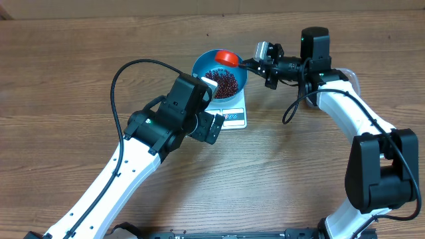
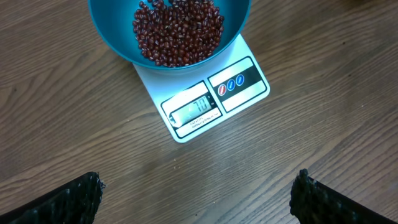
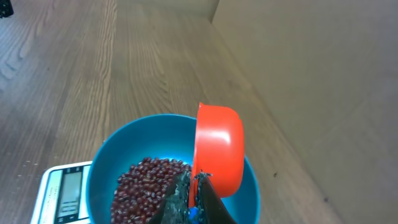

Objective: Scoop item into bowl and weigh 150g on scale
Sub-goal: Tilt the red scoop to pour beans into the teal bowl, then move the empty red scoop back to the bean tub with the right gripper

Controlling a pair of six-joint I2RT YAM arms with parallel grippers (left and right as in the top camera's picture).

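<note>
Looked part-done, not finished. Gripped an orange scoop (image 3: 219, 149) by its handle in the right claw (image 3: 191, 198), fingers pinched together on it, cup turned on edge just ahead of the fingertips and above the far side of the blue bowl (image 1: 201, 65). Found a good heap of dark red beans (image 2: 177, 31) already lying in the bowl, below and in front of that claw, so counted several scoops as delivered. Found the bowl seated on the white scale (image 2: 245, 84), ahead of the left claw (image 2: 198, 199). Saw that left claw hanging with fingers spread wide, empty, above the table (image 2: 74, 124), touching nothing. Noted lit digits on the display (image 2: 196, 107), nearer the left claw than the bowl, but too blurred to read with confidence; possibly short of the target. Judged the remainder as: read the weight properly, then add or take out beans until reaching the weight asked for, and set the scoop down.
</note>
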